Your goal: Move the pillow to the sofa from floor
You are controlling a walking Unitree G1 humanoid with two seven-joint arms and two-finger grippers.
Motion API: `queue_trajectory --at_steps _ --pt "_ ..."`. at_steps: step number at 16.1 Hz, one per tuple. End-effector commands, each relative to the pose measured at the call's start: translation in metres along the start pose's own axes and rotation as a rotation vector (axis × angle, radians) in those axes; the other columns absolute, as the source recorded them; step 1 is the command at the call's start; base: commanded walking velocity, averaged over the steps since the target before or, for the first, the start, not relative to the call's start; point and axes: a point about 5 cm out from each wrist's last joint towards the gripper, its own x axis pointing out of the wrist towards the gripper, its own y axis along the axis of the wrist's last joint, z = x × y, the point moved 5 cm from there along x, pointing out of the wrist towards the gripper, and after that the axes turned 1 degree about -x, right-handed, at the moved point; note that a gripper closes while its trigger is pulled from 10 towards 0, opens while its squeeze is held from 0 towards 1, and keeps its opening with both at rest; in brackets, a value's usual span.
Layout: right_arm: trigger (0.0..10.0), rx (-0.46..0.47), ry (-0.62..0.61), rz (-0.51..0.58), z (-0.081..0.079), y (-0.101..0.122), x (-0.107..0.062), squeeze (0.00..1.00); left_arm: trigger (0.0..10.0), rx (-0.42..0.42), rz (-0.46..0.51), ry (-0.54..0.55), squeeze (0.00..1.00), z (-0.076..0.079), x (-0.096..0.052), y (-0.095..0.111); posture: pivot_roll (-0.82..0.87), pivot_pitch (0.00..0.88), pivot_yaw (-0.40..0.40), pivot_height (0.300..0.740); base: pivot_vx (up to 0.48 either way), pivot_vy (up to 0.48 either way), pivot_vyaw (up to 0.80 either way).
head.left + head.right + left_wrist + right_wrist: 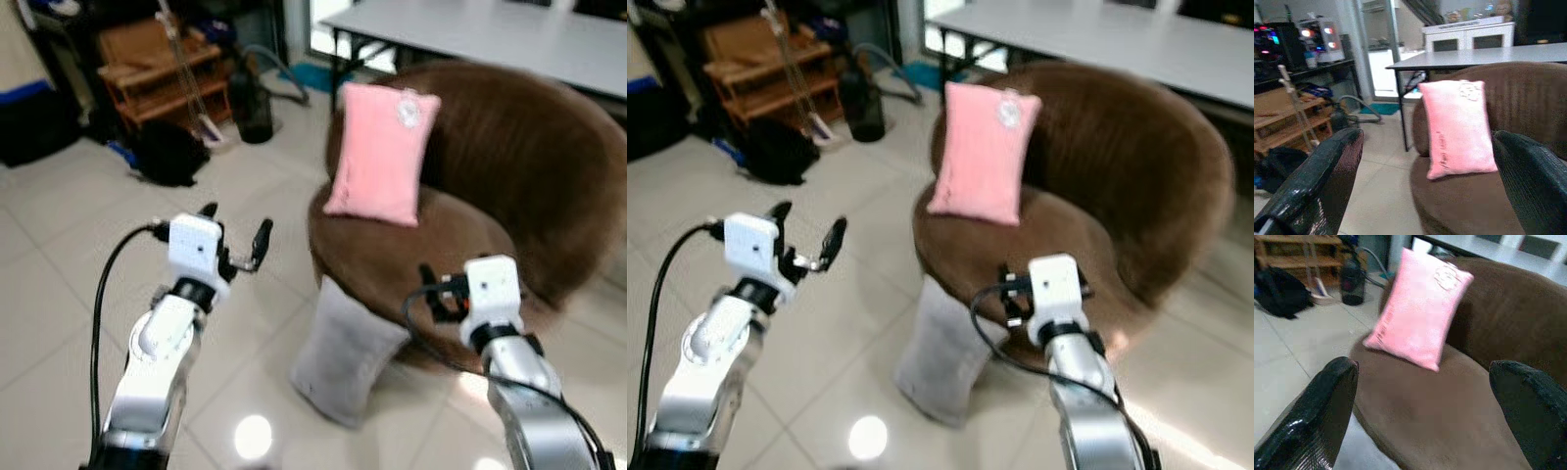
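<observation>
A pink pillow (382,152) stands upright on the seat of a round brown sofa chair (534,157), leaning on its backrest. A grey pillow (343,352) stands on the tiled floor, propped against the chair's front. My left gripper (235,235) is open in the air over the floor, left of the chair, with nothing between its fingers. My right gripper (436,294) is open above the seat's front edge, just right of and above the grey pillow. The pink pillow (1457,127) appears between the left fingers (1317,181), and between the right fingers (1317,416) the pink pillow (1418,316) appears too.
A grey table (490,34) stands behind the chair. At the back left are a wooden shelf (162,73), a black bag (168,152), a dark bin (255,103) and a hose. Open tiled floor (59,264) lies to the left.
</observation>
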Motion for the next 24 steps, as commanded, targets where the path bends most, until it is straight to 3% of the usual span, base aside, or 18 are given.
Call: queue_trajectory --at_steps 1,6,8,11,21,24 --pt "10.0 0.004 0.026 0.018 -0.008 0.005 0.002 0.0 10.0 0.011 -0.01 0.02 0.0 -0.009 -0.002 -0.001 0.0 0.002 0.047 0.74 0.375 0.0 0.0" --pt "10.0 0.003 0.031 0.02 -0.009 0.005 0.003 0.0 10.0 0.011 -0.012 0.018 0.0 -0.008 -0.002 -0.001 0.0 0.006 0.047 0.74 0.373 0.0 0.0" --pt "10.0 -0.001 0.032 0.004 -0.009 0.002 0.003 0.0 10.0 -0.028 -0.02 0.002 0.0 -0.005 -0.004 -0.003 0.01 0.007 0.046 0.74 0.0 0.0 0.0" --pt "10.0 -0.001 0.039 -0.006 -0.007 -0.002 0.001 0.0 10.0 0.01 -0.062 -0.083 0.0 0.005 -0.012 -0.015 0.0 0.008 0.046 0.71 0.0 0.0 0.0" --pt "10.0 -0.018 0.094 -0.022 -0.009 -0.008 -0.001 0.0 10.0 0.01 -0.055 -0.056 0.0 0.005 -0.016 -0.02 0.0 0.027 0.031 0.601 0.0 0.0 0.0" --pt "10.0 -0.034 0.097 -0.027 -0.01 -0.008 0.0 0.0 10.0 0.01 -0.034 -0.045 0.0 0.004 -0.016 -0.017 0.0 0.034 0.027 0.601 0.0 0.0 0.0"
